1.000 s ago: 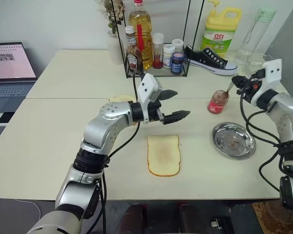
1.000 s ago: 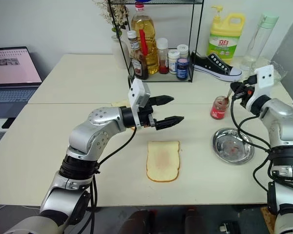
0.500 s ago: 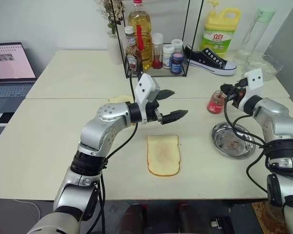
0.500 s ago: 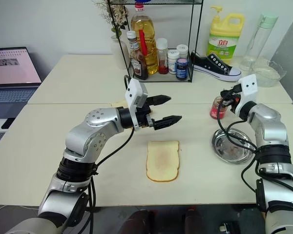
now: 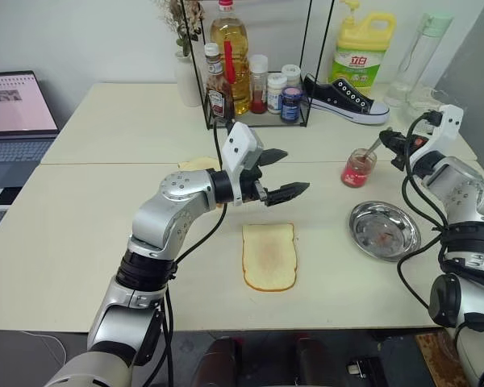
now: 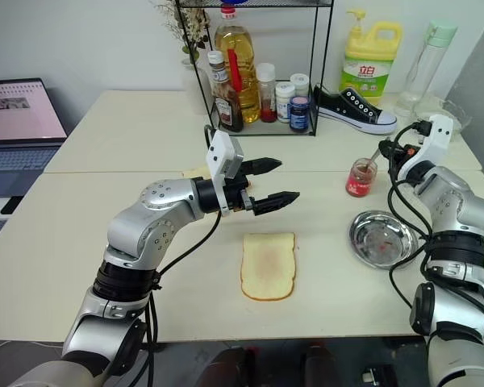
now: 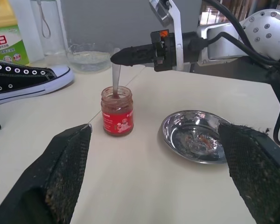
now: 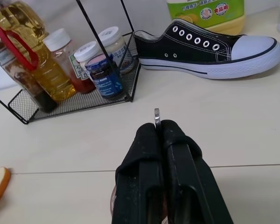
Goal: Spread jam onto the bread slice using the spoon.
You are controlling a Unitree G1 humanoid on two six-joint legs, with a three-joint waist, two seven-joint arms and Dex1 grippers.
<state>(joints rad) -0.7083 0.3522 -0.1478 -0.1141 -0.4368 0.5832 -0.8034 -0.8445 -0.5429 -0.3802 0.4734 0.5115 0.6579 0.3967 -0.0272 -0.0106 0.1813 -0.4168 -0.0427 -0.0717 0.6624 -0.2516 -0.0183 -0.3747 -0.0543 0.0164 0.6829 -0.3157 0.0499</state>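
Holding the spoon by its handle tip, right end effector pinched tight on it, bowl down inside the jam jar.

Sitting on the pale worktop, jam jar near the right side, just behind the round steel dish and apart from it. Lying flat near the middle front of the worktop, the bread slice, bare and touched by nothing. Hovering above and behind the bread, left end effector, fingers spread wide and gripping nothing, pointing toward the jar. Standing farther back, a wire rack with bottles and a black sneaker beside it.
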